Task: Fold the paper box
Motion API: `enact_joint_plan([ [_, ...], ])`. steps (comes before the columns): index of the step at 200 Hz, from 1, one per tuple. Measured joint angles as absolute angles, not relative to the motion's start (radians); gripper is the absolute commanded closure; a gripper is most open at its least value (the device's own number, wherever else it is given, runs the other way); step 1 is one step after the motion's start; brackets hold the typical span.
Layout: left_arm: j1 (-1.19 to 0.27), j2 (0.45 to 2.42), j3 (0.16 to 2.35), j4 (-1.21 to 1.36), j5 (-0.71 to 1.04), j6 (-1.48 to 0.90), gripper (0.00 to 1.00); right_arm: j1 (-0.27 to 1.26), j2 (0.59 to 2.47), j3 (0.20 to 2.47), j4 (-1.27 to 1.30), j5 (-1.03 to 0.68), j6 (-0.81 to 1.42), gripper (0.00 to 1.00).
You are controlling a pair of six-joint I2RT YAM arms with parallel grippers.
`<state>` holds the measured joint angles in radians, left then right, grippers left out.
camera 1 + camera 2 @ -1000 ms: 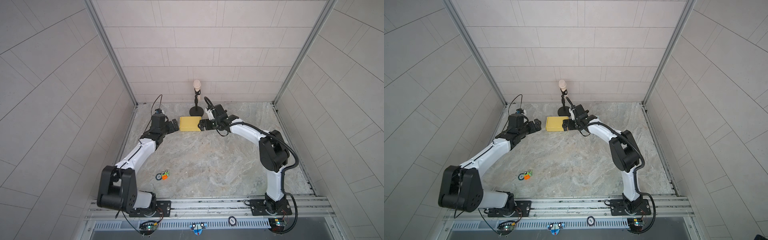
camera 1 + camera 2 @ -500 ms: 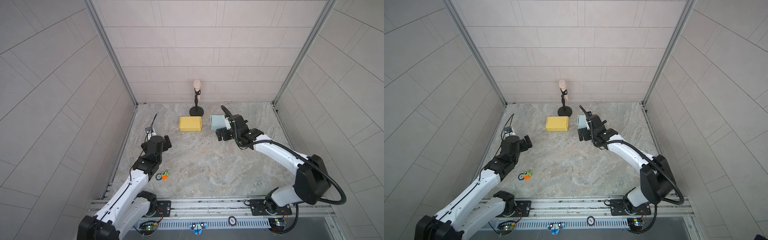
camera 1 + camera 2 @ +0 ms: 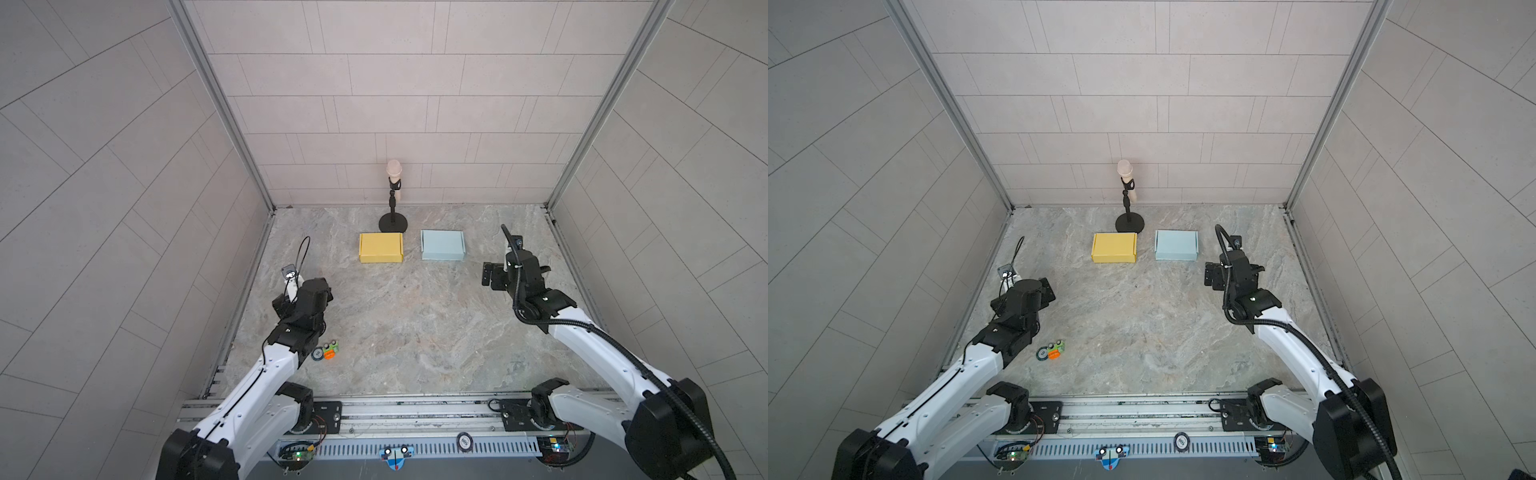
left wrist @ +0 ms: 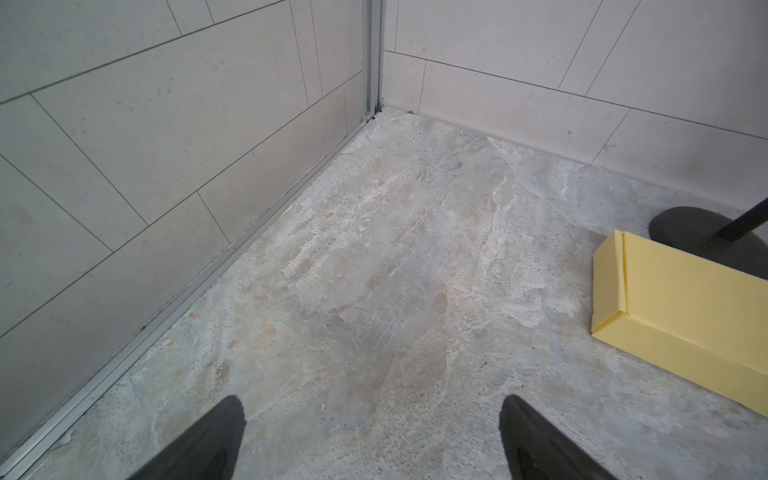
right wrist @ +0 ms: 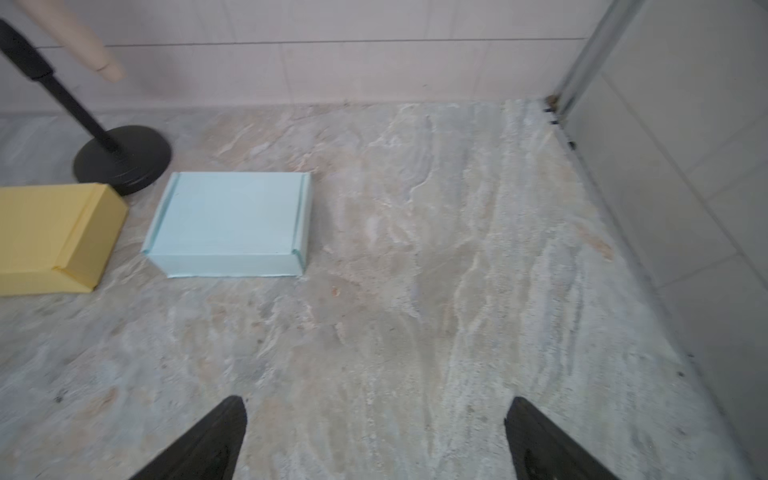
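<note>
Two folded, closed paper boxes lie side by side near the back wall in both top views: a yellow box point(image 3: 381, 247) point(image 3: 1114, 247) and, to its right, a light blue box point(image 3: 442, 245) point(image 3: 1176, 245). My left gripper point(image 3: 322, 286) point(image 4: 372, 401) hovers open over bare floor, well in front and left of the yellow box point(image 4: 685, 316). My right gripper point(image 3: 515, 274) point(image 5: 374, 401) is open too, in front and right of the blue box point(image 5: 232, 222). Nothing sits between either pair of fingers.
A microphone stand point(image 3: 393, 216) with a round black base stands just behind the boxes. A small orange and green gadget point(image 3: 326, 352) lies beside the left arm. Tiled walls close in three sides; a metal rail point(image 3: 399, 411) runs along the front.
Both arms have drawn back from the boxes toward the front and sides. The blue box, close to the right gripper half a second ago, now lies free beside the yellow one.
</note>
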<state>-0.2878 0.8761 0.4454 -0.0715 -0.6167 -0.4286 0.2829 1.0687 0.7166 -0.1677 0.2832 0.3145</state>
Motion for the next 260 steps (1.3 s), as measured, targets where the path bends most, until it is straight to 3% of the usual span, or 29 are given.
enact_joint_plan([
  [24,-0.286,0.883,0.423,-0.009,-0.633,-0.384,0.0,0.215,1.024,0.644,-0.117,0.361,0.294,0.0],
  [69,-0.276,0.942,0.398,0.163,-0.675,-0.271,0.0,0.05,1.021,0.477,0.041,0.292,0.257,0.0],
  [112,-0.231,1.095,0.293,0.419,-0.672,-0.188,0.0,0.044,1.105,0.404,0.258,0.272,0.217,0.01],
  [190,-0.185,1.28,0.294,0.747,-0.59,-0.086,0.0,0.003,1.328,0.33,0.659,0.253,0.177,0.01],
  [260,-0.175,1.249,0.278,0.85,-0.569,-0.044,0.0,-0.001,1.489,0.373,0.752,0.177,0.152,0.01],
])
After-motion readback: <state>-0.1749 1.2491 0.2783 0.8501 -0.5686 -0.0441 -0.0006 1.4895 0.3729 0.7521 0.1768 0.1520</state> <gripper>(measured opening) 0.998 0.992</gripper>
